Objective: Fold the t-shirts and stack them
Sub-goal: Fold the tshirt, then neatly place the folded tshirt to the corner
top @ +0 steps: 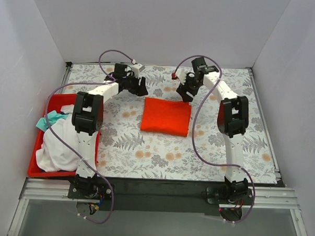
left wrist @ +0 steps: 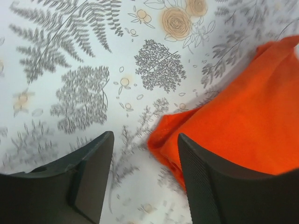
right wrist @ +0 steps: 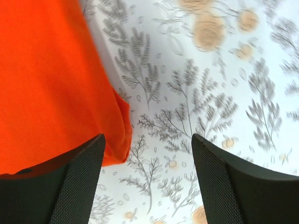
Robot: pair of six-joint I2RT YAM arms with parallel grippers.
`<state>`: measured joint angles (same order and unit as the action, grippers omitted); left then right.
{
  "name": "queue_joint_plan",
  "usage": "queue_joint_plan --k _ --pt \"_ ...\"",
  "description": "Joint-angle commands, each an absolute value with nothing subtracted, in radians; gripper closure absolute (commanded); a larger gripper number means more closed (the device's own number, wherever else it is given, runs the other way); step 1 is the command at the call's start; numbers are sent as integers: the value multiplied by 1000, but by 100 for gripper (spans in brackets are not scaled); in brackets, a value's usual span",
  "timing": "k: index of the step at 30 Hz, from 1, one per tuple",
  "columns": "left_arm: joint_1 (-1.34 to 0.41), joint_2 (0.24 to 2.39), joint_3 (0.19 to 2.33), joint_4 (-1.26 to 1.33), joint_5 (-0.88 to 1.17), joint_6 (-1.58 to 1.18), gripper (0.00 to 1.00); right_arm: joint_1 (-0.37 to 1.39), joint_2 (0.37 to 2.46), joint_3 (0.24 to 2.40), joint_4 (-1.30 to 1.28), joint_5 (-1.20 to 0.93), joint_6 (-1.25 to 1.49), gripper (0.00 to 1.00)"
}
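A folded bright orange-red t-shirt (top: 166, 116) lies flat as a rectangle in the middle of the table. My left gripper (top: 138, 86) hovers open and empty just past its far left corner; the left wrist view shows that corner (left wrist: 243, 126) beside my right-hand finger (left wrist: 219, 186). My right gripper (top: 186, 90) hovers open and empty above its far right corner; the right wrist view shows the shirt's edge (right wrist: 51, 84) by my left-hand finger (right wrist: 70, 186). White (top: 59, 142) and teal (top: 46, 121) t-shirts lie heaped in the bin at the left.
A red plastic bin (top: 36, 160) stands at the table's left edge, beside the left arm's base. The table wears a floral-print cloth (top: 166, 155). White walls enclose the back and both sides. Cables loop above both arms.
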<state>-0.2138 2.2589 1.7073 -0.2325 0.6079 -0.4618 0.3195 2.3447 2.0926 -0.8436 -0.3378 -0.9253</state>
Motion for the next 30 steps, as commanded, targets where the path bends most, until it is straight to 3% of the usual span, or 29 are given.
queue_joint_plan --k 1,3,10,14,18,24,30 --pt "-164 2044 1613 -140 607 -798 43 285 2174 2102 -784 -374 -688 19" --pt "-181 1926 1464 -121 728 -868 38 285 2073 1989 -784 -441 -594 17" --pt "-278 1697 1091 64 873 -1158 35 307 1911 1586 -701 -871 -191 13" --pt "-334 1719 1000 150 893 -1290 35 333 1870 1356 -417 -979 71 12" --pt "-350 1801 925 267 891 -1399 35 333 1916 1289 -362 -966 83 12" --pt "-298 1965 942 238 824 -1424 36 252 2057 1252 -362 -946 77 14" --pt "-233 1904 957 124 793 -1353 40 227 1978 1246 -396 -1014 81 15"
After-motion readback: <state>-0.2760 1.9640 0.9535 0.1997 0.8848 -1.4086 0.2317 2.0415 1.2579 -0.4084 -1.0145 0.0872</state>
